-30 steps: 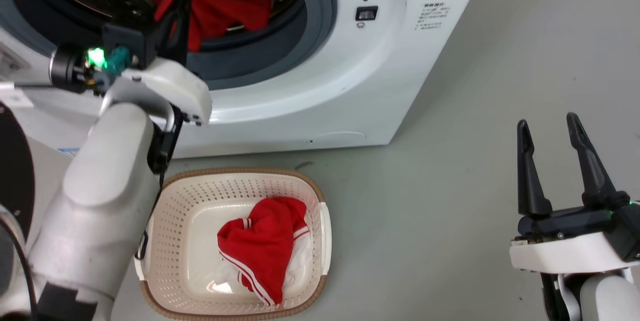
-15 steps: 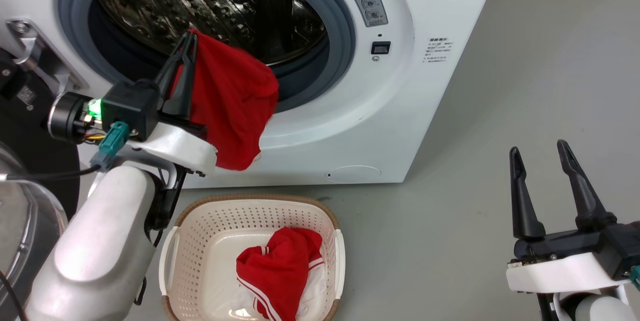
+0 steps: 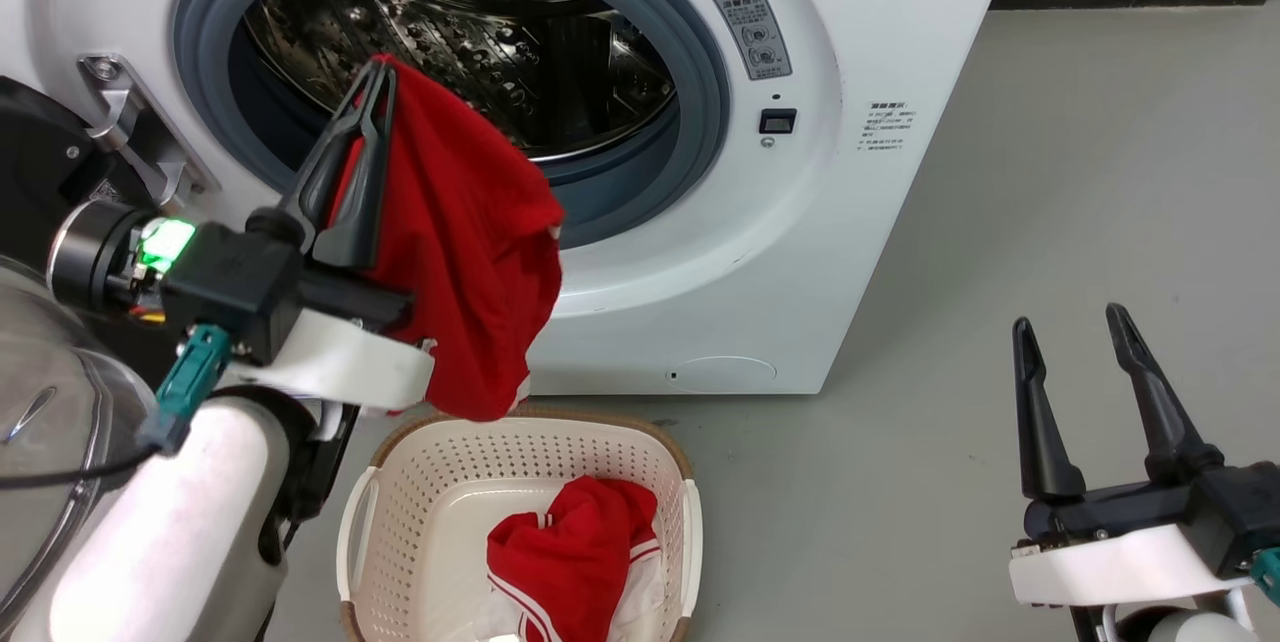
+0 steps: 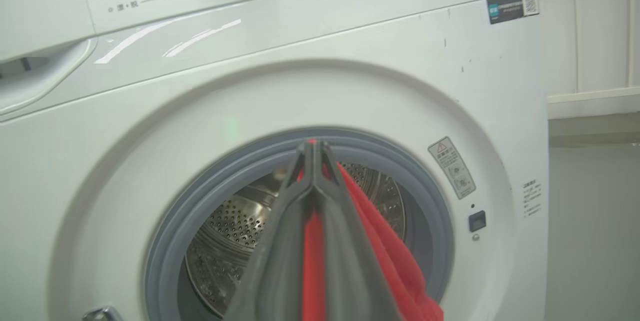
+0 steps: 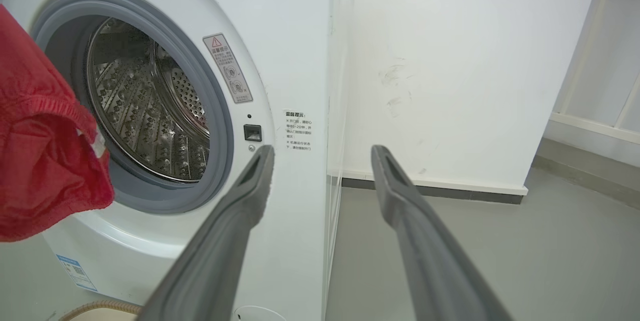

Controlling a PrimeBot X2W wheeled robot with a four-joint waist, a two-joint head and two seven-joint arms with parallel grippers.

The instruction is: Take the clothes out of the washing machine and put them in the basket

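Outside the white front-loading washing machine, left gripper clamps a hanging red fabric garment. Right gripper sits spread, empty.

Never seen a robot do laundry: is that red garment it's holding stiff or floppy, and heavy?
Probably floppy: the red garment hangs in loose folds from the left hand. Likely light, since a pinch at its top edge carries it all. It might slip, as only a little cloth is gripped.
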